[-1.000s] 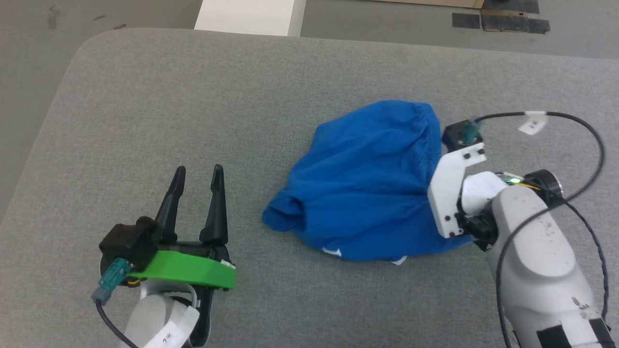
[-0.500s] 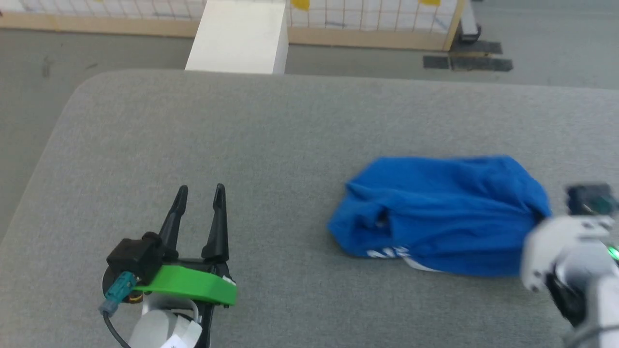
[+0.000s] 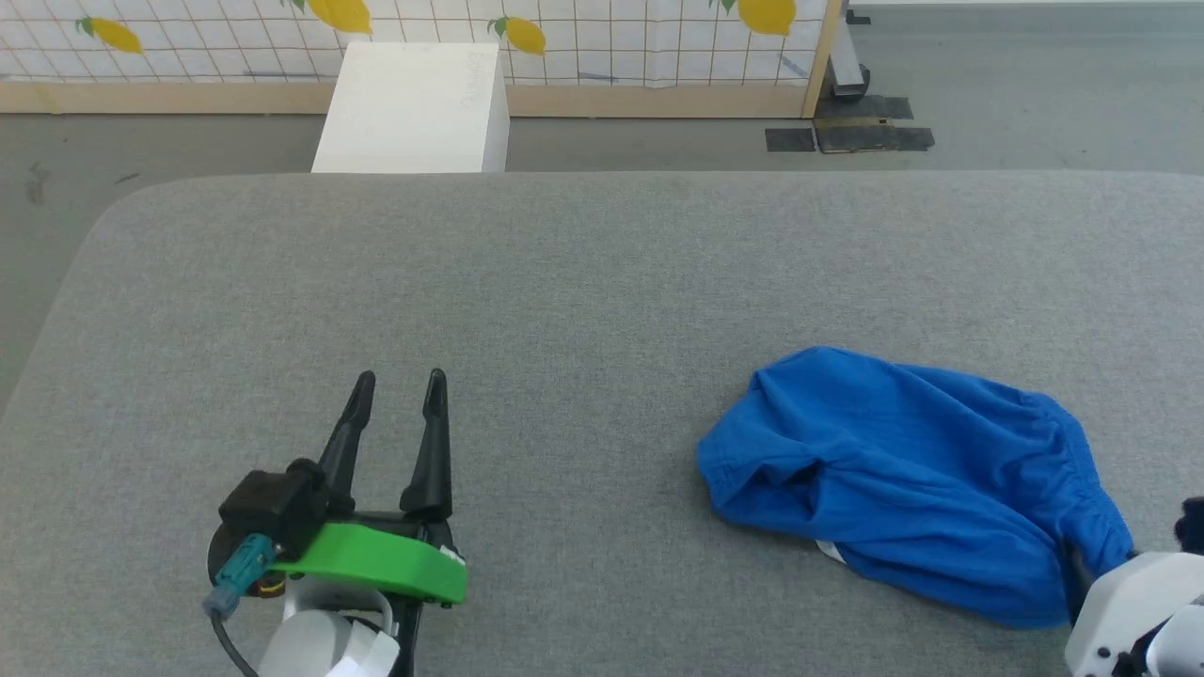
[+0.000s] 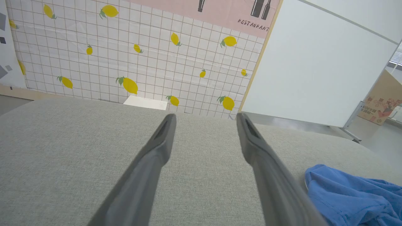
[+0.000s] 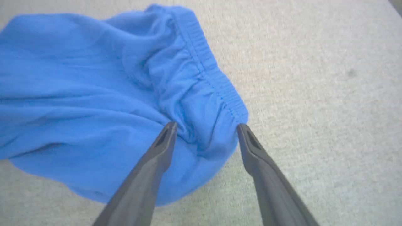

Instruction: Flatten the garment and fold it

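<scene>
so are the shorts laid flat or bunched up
Bunched up: the shorts lie in a rumpled heap on the grey table, waistband gathered and fabric creased, not spread flat.

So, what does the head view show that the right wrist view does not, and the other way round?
Head view, not right wrist view: the open left gripper and a white box beyond the table. Right wrist view, not head view: the right gripper, open, its fingers on either side of the bunched waistband. Both: the garment, crumpled on the grey table.
</scene>
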Motion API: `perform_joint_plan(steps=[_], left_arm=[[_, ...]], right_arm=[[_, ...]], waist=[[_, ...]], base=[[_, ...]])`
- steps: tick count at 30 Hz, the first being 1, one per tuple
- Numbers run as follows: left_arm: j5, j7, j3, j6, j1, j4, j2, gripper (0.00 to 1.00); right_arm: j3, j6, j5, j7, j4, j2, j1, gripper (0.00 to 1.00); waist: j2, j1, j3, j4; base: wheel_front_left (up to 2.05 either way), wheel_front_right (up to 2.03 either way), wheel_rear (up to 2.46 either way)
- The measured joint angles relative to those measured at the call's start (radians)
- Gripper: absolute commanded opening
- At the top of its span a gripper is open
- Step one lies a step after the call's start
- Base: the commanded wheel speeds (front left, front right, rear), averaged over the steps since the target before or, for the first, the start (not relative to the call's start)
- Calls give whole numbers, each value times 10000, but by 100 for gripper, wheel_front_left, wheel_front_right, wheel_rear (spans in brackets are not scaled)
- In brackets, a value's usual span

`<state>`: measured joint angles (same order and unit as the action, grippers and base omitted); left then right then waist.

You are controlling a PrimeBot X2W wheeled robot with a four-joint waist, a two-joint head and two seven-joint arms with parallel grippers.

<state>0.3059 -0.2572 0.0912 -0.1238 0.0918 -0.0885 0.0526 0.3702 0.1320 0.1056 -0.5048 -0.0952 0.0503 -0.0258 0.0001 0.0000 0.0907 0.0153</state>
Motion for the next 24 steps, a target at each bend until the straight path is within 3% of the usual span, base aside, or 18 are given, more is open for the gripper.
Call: perform_joint_plan(steps=[5,8,13,24], left_arm=[[242,0,433,0,47,-255,2,100],[593,-2,1430,0,492,-882,6,100],[1565,299,3009,171,2016,-2324,-10,100],[3827,3193,6063,1208,5171,-5221,-40,100]], right_arm=[[-326,0,353,2721,428,12,58,100],[-656,0,336,4242,669,-2,64,100],[-1379,0,456,5868,922,-4,144,100],[-2489,0,742,6995,458,-6,484,100]], waist=[[0,0,-48,-26],[0,0,-53,-49],[0,0,3,-251],[0,0,436,-1101]], base=[[0,0,0],[0,0,0],[0,0,0],[0,0,0]])
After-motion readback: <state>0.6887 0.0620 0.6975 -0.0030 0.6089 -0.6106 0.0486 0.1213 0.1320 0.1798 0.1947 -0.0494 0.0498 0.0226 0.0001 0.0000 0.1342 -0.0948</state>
